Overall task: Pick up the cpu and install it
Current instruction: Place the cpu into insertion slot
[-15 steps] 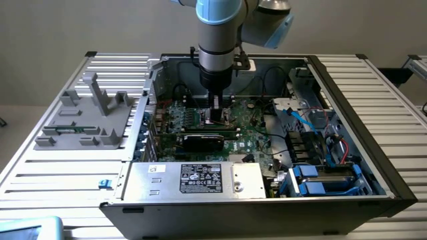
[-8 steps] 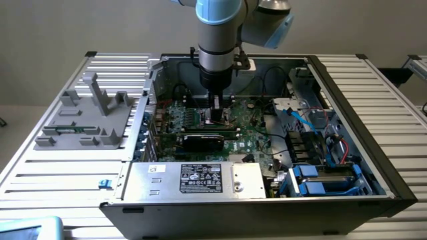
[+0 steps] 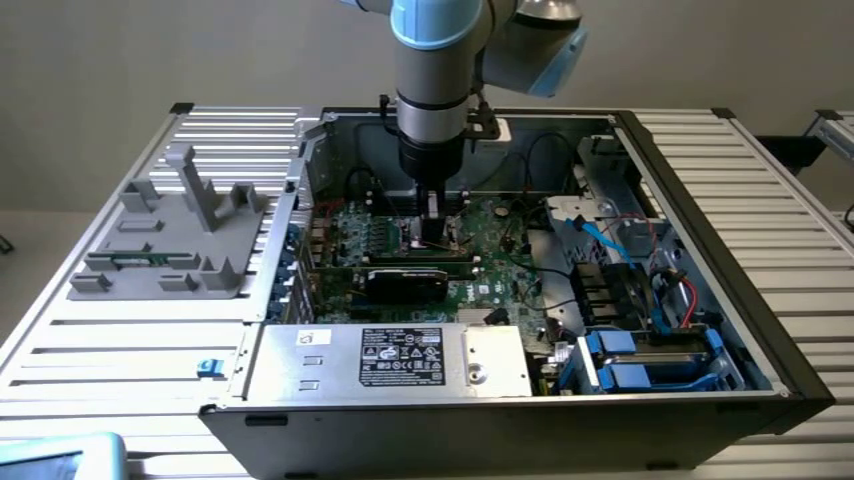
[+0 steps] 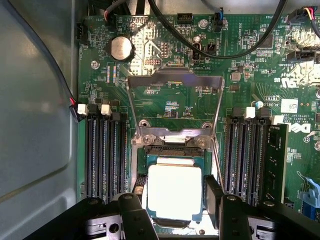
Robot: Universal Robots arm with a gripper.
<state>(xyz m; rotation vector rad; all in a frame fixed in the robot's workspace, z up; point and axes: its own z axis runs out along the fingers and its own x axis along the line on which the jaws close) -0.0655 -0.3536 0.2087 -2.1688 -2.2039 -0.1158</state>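
Slatted grey tabletop is seen carrying an open computer case. Toward the far side of the motherboard, the cpu is held flat at the socket, apparently pinched at two opposite edges by the fingers. It is judged light, stiff and fragile underneath, so only its edges should be gripped.

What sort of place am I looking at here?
Probably a robotics lab or test bench: a robot arm reaches into an open PC case on a slatted metal table, its gripper around a cpu.
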